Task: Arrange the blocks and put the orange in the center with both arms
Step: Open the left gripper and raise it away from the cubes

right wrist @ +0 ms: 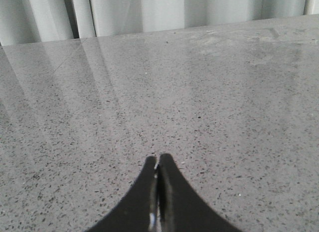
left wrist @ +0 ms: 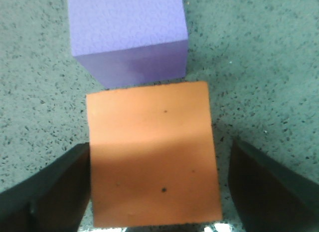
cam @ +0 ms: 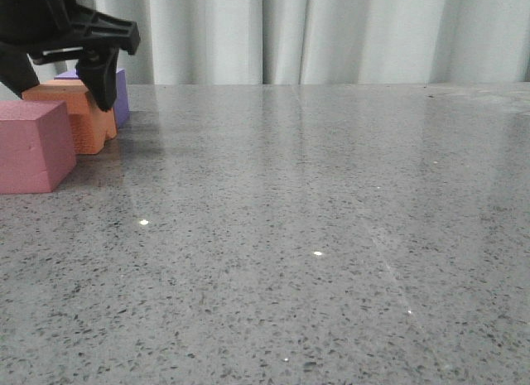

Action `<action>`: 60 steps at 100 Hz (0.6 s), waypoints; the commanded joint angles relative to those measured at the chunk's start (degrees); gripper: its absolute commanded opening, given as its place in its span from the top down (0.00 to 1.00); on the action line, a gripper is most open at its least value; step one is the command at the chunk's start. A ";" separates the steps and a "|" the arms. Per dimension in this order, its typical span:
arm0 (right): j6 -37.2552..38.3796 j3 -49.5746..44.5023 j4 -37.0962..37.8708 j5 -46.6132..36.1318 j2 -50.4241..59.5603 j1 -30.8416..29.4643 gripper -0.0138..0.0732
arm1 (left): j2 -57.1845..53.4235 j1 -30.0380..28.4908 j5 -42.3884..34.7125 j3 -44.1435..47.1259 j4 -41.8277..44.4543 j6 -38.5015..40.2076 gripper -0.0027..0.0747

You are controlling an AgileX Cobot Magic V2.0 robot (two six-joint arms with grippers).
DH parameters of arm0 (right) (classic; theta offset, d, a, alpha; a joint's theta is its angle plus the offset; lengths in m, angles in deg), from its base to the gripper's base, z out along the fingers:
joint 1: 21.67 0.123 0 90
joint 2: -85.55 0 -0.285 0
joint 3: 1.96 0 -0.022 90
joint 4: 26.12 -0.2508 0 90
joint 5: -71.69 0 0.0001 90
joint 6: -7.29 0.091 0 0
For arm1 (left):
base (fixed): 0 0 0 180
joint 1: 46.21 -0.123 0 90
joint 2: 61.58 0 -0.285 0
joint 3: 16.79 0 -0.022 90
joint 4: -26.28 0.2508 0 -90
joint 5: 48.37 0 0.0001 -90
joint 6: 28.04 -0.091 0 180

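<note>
The three blocks sit in a cluster at the table's far left. The orange (cam: 79,120) lies between the pink-red cube (cam: 31,145) in front of it and the purple cube (cam: 122,97) behind it. My left gripper (cam: 66,93) is open, low over the orange, one finger on each side. In the left wrist view the orange (left wrist: 152,142) fills the space between the fingers (left wrist: 50,192); one finger is at its edge and the other is a small gap away. The purple cube (left wrist: 127,37) touches or nearly touches its far side. My right gripper (right wrist: 158,158) is shut on nothing above bare table.
The grey speckled table (cam: 315,219) stretches to the right of the cluster. White curtains (cam: 331,29) hang behind its back edge. The right arm does not show in the front view.
</note>
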 commanded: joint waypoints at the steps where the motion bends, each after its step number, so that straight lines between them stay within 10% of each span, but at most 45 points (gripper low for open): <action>1: -0.52 0.83 0.19 -4.81 1.50 -0.30 0.92 | -4.00 0.05 -0.63 -1.67 1.53 -0.15 0.27; 36: -0.52 0.83 0.19 -4.81 1.50 -0.30 0.92 | -12.56 0.05 6.51 -7.48 3.29 -1.64 0.29; 60: -0.52 0.83 0.19 -4.81 1.50 -0.30 0.92 | -22.81 0.05 9.68 -7.48 6.52 -1.64 0.47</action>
